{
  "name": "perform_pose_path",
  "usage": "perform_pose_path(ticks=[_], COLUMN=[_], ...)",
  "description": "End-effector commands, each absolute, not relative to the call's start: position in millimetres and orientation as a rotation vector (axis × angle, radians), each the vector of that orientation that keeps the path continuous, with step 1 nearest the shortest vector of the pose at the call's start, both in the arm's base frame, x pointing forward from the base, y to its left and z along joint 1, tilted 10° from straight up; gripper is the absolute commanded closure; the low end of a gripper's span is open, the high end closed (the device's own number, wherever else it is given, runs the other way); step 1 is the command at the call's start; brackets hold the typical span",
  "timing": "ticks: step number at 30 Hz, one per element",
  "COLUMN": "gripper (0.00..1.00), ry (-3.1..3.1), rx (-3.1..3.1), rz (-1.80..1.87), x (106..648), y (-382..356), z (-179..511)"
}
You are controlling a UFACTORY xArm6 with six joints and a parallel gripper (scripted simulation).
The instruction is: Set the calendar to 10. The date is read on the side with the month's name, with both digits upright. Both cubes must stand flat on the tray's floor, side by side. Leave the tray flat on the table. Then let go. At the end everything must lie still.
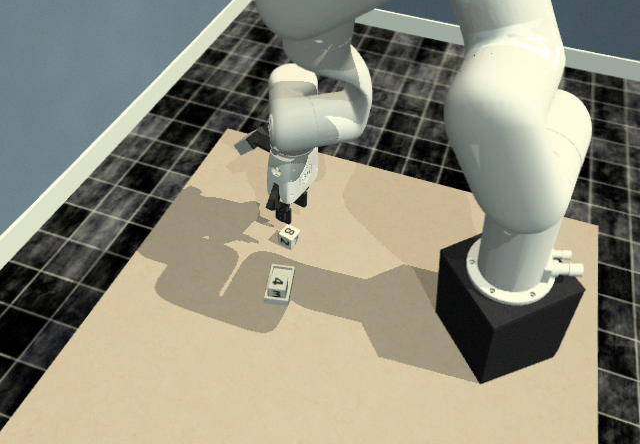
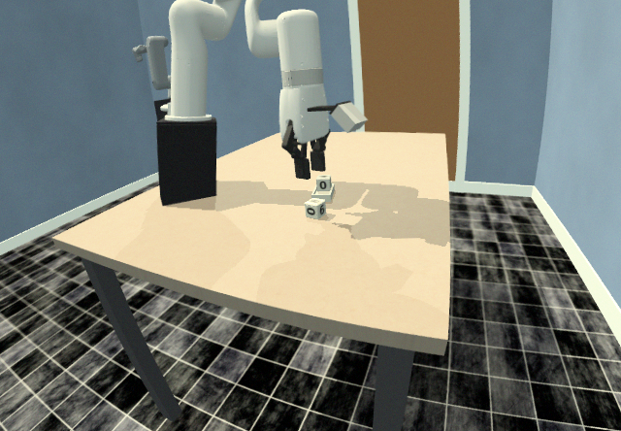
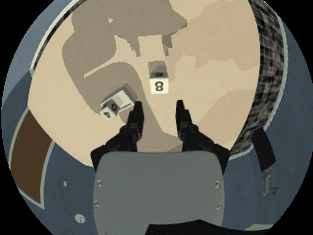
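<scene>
A loose white cube (image 1: 288,236) lies on the table beside the tray, with 8 on top and 2 on a side. It also shows in the exterior view (image 2: 315,210) and in the wrist view (image 3: 159,85). The small pale tray lies flat and holds the other cube (image 1: 279,280), with 4 on top and a 0 on the side seen in the exterior view (image 2: 323,183). My gripper (image 1: 283,216) hangs a little above the table, just beyond the loose cube. Its fingers stand about half apart with nothing between them.
The arm's black base block (image 1: 509,310) stands at the right of the table. The tray shows at the left in the wrist view (image 3: 117,105). The table's far edge runs behind the gripper.
</scene>
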State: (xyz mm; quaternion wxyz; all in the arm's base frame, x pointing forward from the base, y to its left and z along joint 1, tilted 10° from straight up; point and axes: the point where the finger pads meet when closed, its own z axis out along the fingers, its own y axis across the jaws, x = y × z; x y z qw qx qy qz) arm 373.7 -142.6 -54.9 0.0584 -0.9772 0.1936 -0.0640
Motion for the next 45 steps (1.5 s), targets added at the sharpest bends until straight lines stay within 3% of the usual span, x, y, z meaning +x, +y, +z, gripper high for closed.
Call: perform_pose_path(ticks=[1,45], gripper=[0.51,0.51], ry=[0.588,0.588], rx=[-2.962,-2.962], rz=[-0.195,-0.193], x=[375,377], y=[-143,-142], z=[-54,-66])
